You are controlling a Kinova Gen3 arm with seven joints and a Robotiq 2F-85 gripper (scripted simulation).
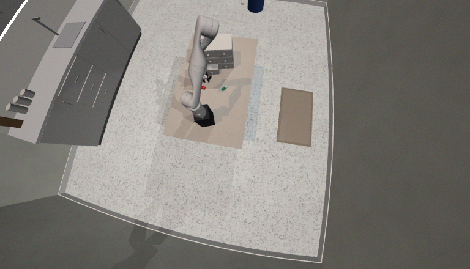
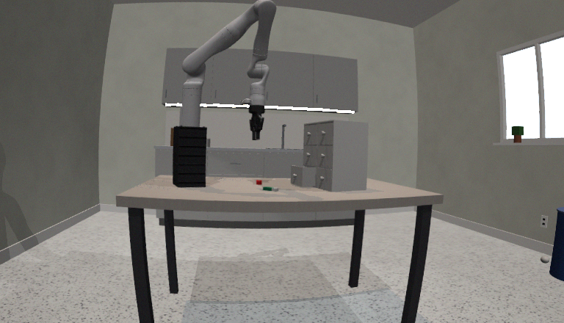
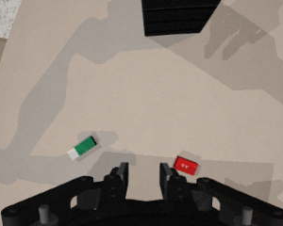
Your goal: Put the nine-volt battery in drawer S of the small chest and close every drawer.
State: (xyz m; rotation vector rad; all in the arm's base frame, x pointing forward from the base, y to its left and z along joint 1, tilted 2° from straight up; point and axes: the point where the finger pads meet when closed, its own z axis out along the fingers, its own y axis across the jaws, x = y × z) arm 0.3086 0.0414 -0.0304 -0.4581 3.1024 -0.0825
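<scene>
A small red block with small pale marks, which looks like the nine-volt battery [image 3: 186,165], lies on the table; it also shows in the top and exterior views [image 1: 203,87] [image 2: 258,182]. The grey chest [image 2: 334,155] [image 1: 218,49] stands at the table's far end, with its bottom drawer on the arm's side [image 2: 302,176] [image 1: 212,68] pulled partly out. The drawer marks are too small to read. My gripper [image 2: 255,134] [image 3: 143,172] hangs high above the table, pointing down, just beside the red block. Its fingers stand a little apart with nothing between them.
A green and white piece [image 3: 83,147] [image 2: 269,188] lies on the table near the red block. The arm's black pedestal [image 2: 189,156] stands at the other end of the table from the chest.
</scene>
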